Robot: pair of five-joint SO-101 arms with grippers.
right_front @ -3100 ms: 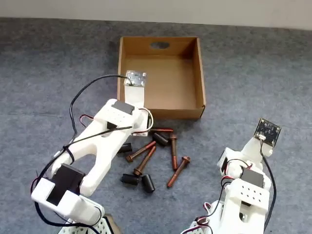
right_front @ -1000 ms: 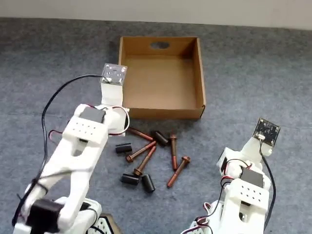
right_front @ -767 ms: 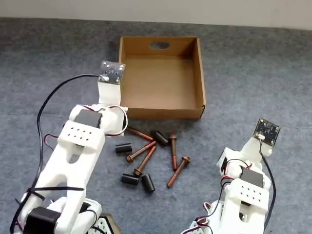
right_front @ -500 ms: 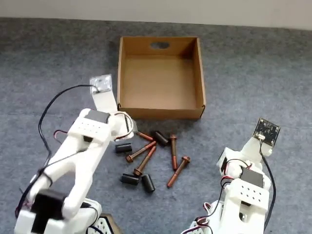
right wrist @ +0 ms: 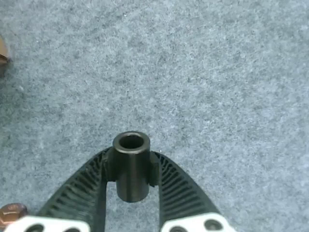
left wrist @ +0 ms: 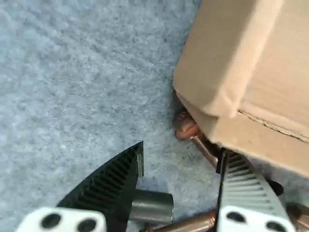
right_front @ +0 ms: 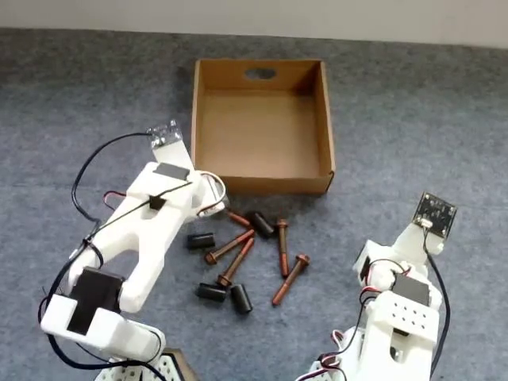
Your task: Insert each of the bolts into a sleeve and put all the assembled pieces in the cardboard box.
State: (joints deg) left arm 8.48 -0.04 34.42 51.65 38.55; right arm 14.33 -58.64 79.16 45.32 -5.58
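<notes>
The cardboard box [right_front: 262, 127] sits at the back of the grey mat; I see nothing inside it. In front of it lie several copper bolts [right_front: 282, 246] and black sleeves [right_front: 241, 298]. My left arm [right_front: 151, 230] reaches over the pile's left side to the box's front left corner. My left gripper [left wrist: 182, 151] is open above the mat, a bolt head [left wrist: 186, 129] just beyond its tips against the box corner [left wrist: 251, 72], a sleeve [left wrist: 152, 207] beside one jaw. My right gripper [right wrist: 131, 155] is shut on a black sleeve [right wrist: 130, 166], bore facing outward.
My right arm [right_front: 397, 305] stands at the front right, off the pile. A bolt head [right wrist: 9, 212] shows near its gripper. Open grey mat [right_front: 413, 119] lies right of the box and on the far left.
My left arm turned and shifted slightly at the box's front left corner. The right arm has stayed still with its sleeve.
</notes>
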